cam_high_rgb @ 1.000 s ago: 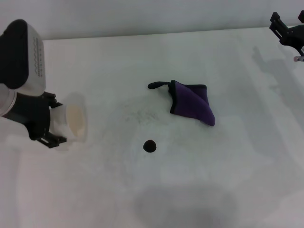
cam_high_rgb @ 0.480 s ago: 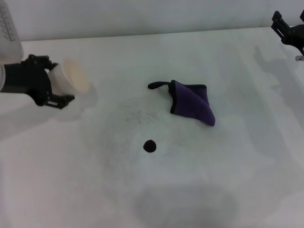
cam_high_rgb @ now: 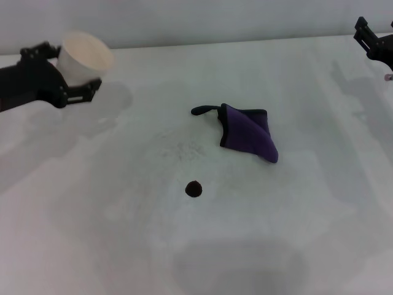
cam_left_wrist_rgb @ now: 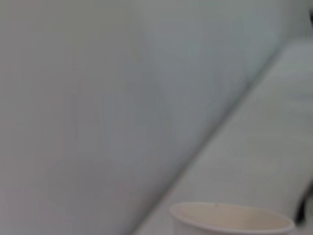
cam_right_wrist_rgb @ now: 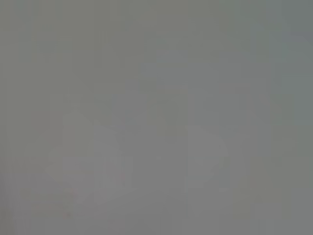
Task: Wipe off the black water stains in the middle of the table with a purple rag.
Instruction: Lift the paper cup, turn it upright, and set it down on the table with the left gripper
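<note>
The purple rag [cam_high_rgb: 249, 133] lies folded on the white table [cam_high_rgb: 319, 209] just right of centre, its black loop tail pointing left. A small round black water stain [cam_high_rgb: 194, 188] sits on the table in front of the rag, apart from it. My left gripper [cam_high_rgb: 72, 77] is raised at the far left, holding a white paper cup [cam_high_rgb: 82, 56], whose rim [cam_left_wrist_rgb: 230, 218] also shows in the left wrist view. My right gripper [cam_high_rgb: 374, 43] hangs at the far right edge, well away from the rag. The right wrist view is plain grey.
Faint grey speckled smudges [cam_high_rgb: 184, 147] mark the table between the rag and the left side. The back wall [cam_high_rgb: 202, 18] runs along the table's far edge.
My left gripper has lifted the cup from low on the left up and back toward the far left corner, turning the cup upright. The right gripper, rag and stain have not moved.
</note>
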`<state>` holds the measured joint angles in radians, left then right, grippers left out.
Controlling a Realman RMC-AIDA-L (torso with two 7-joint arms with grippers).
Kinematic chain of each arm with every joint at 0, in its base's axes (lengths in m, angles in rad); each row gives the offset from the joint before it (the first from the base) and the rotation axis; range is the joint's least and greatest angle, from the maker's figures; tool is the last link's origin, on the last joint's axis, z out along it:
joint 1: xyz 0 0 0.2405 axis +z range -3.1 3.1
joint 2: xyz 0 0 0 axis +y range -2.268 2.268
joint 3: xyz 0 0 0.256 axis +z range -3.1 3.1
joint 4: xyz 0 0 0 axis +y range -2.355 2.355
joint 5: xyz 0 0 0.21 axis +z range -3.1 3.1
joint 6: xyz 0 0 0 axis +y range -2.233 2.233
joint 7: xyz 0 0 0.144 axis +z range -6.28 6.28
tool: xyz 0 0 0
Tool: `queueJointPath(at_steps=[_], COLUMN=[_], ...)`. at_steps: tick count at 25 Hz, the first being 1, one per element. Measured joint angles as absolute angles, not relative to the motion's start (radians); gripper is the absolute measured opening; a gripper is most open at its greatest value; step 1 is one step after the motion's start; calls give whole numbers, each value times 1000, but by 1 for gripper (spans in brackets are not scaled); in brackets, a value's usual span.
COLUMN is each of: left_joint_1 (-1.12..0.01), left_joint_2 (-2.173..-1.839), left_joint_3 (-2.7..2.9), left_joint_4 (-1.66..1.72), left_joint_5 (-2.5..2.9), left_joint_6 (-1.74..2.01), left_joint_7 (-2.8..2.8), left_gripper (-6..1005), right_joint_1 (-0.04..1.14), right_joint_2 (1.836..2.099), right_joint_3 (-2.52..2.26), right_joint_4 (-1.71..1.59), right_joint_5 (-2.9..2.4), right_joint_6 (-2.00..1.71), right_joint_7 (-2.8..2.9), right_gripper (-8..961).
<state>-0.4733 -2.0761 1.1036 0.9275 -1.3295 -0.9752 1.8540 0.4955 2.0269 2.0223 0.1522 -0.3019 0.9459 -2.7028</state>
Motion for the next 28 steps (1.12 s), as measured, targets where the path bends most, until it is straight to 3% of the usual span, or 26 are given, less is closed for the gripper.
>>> queueJointPath(at_steps=[28], left_joint_1=[-518], left_joint_2=[-2083], left_joint_3=[1108], left_joint_4=[308], left_joint_5=[-2328], left_joint_6=[-990], left_joint_7=[2491], left_gripper=[873], right_joint_1=[502], right_joint_2=[2024], right_joint_3=[2023], right_joint_4=[153], right_joint_5=[-301], right_joint_6=[944], right_joint_7=[-2710], right_gripper=[830])
